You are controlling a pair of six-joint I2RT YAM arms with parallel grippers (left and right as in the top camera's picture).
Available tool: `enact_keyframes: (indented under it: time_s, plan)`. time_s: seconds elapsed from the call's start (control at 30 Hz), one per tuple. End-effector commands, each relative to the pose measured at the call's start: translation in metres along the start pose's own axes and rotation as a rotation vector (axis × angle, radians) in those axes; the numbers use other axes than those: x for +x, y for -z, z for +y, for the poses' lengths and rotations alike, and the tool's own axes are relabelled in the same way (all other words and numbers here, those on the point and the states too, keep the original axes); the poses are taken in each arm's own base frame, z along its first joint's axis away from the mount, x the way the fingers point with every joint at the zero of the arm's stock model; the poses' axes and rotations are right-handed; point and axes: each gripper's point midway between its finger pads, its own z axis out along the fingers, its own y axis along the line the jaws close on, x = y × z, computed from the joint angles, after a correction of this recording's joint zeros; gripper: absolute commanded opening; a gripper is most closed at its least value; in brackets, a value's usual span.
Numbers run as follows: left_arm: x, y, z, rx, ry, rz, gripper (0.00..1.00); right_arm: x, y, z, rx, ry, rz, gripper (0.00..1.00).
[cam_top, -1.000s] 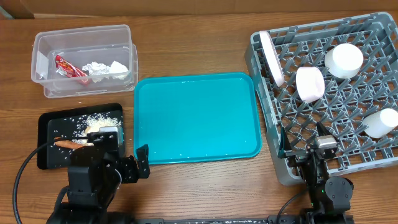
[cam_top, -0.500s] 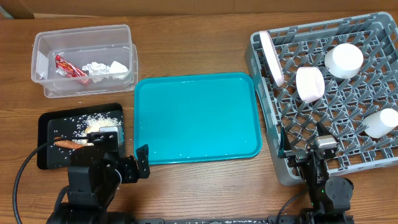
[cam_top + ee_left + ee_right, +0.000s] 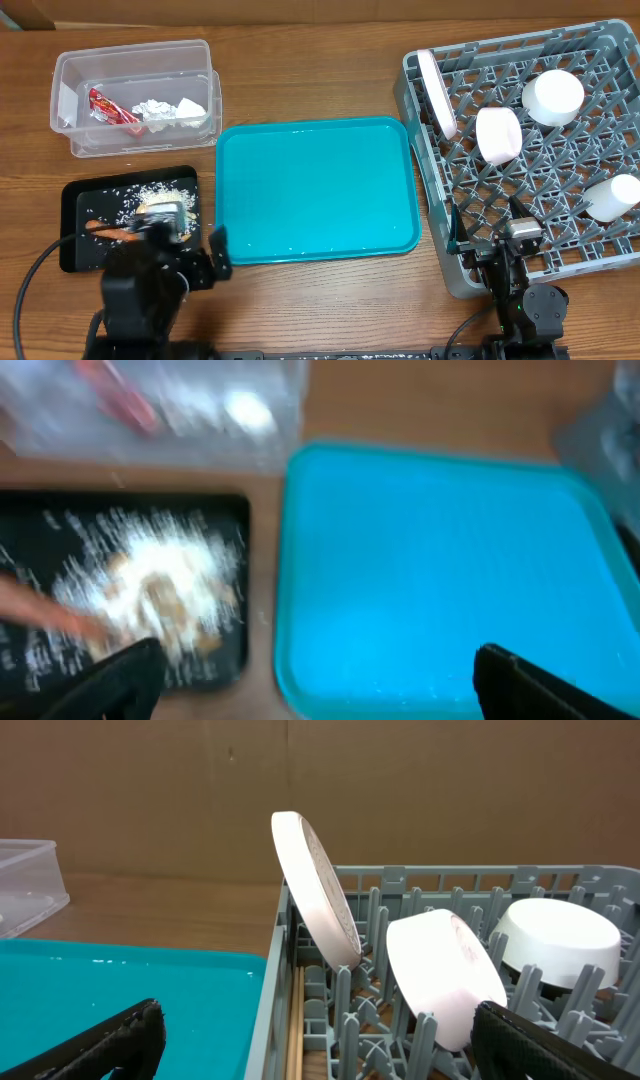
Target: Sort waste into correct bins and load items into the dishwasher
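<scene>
Since wrapper (image 3: 103,104) and tissue (image 3: 152,110) lie in the tub (image 3: 130,55), scraps (image 3: 150,193) in the black tray (image 3: 75,195) and dishes (image 3: 498,135) in the rack (image 3: 560,160), sorting looks done; left pincer (image 3: 325,680) and right pincer (image 3: 320,1040) gape empty, so only parking remains, I judge

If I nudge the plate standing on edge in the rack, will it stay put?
The plate leans tilted on its rim in the rack, so a sideways push could tip it. It looks rigid and smooth, probably slippery.
</scene>
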Motion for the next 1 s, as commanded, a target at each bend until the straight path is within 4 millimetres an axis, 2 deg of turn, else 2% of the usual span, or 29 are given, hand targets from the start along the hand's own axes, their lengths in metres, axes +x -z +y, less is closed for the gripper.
enact_keyframes:
  time_s: [0.0,0.23,0.4,0.53,0.67,0.83,0.97]
  plan:
    - [0.001,-0.008,0.017,-0.055,-0.003,-0.108,1.0,0.001,0.0,0.001,-0.006,-0.002,-0.006,1.0]
    - [-0.007,-0.023,0.021,-0.032,-0.017,-0.435,1.0,0.001,0.0,0.001,-0.006,-0.002,-0.006,1.0]
    - [-0.017,-0.027,0.021,-0.012,-0.052,-0.643,1.0,0.001,0.0,0.001,-0.006,-0.002,-0.006,1.0]
    - [-0.019,-0.029,0.017,0.002,-0.108,-0.745,1.0,0.001,0.0,0.001,-0.006,-0.002,-0.006,1.0]
    - [-0.014,-0.034,0.016,-0.02,-0.207,-0.722,1.0,0.001,0.0,0.001,-0.006,-0.002,-0.006,1.0]
    - [0.024,-0.061,0.023,-0.02,-0.153,-0.527,1.0,0.001,0.0,0.001,-0.006,-0.002,-0.006,1.0]
    - [0.023,-0.061,0.022,-0.006,-0.133,-0.532,1.0,0.001,0.0,0.001,-0.006,-0.002,-0.006,1.0]
